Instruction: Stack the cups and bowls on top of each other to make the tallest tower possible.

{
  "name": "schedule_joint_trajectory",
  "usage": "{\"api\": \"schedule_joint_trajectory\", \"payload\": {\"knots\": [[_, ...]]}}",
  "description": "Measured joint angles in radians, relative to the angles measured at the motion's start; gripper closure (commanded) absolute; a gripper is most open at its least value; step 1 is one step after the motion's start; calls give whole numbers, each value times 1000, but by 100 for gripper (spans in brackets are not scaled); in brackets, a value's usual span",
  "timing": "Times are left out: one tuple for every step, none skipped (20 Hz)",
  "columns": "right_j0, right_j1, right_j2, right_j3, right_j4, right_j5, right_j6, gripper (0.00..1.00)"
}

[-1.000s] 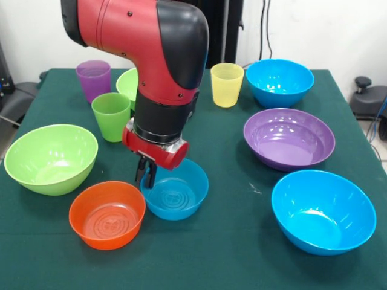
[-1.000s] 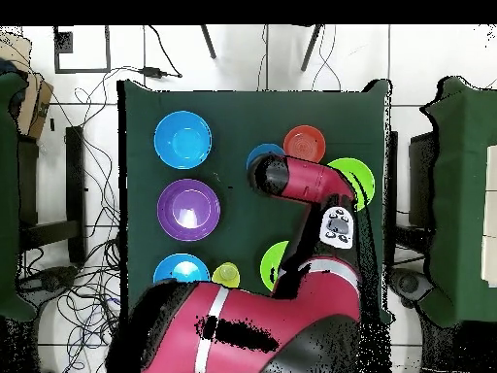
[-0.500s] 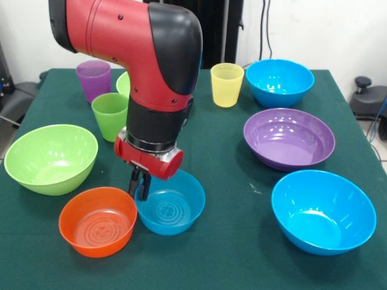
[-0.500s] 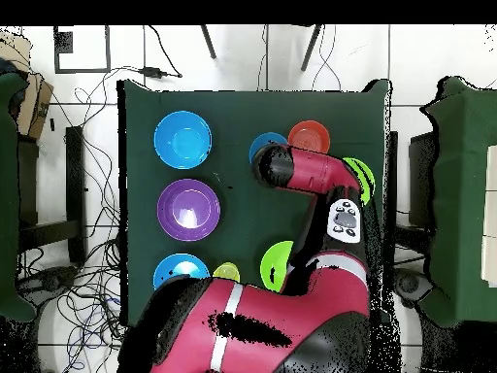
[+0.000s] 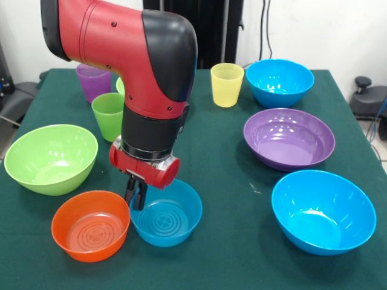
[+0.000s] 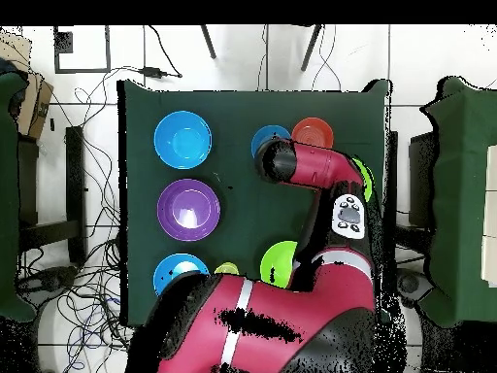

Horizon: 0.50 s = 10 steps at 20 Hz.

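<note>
No tower stands yet; all bowls and cups sit singly on the worktop (image 5: 230, 151). The gripper (image 5: 136, 194) is low at the rim of the small blue bowl (image 5: 166, 212), which touches the orange bowl (image 5: 91, 225). Its fingers look narrow, seemingly pinching that rim. Next likely calls for lifting the bowl clear. No readable writing anywhere.

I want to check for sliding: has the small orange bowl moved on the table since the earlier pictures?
Yes. In the front view the small orange bowl has slid left and toward the camera, now reaching further under the lime green bowl, which stayed put.
</note>
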<state>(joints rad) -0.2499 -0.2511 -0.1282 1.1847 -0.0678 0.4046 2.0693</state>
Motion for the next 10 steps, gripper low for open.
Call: {"api": "schedule_joint_trajectory", "payload": {"knots": [[0,0,1,-1,-3,0,0,100],[-1,0,2,-1,-4,0,0,100],[-1,0,4,-2,-6,0,0,100],[-1,0,4,-2,-7,0,0,100],[-2,0,5,-2,-7,0,0,100],[-2,0,6,-2,-8,0,0,100],[-2,-1,7,-2,-8,0,0,100],[-2,-2,7,-1,-8,0,0,100],[-2,-6,8,3,-8,0,0,100],[-2,-9,9,8,-8,0,0,100]]}}
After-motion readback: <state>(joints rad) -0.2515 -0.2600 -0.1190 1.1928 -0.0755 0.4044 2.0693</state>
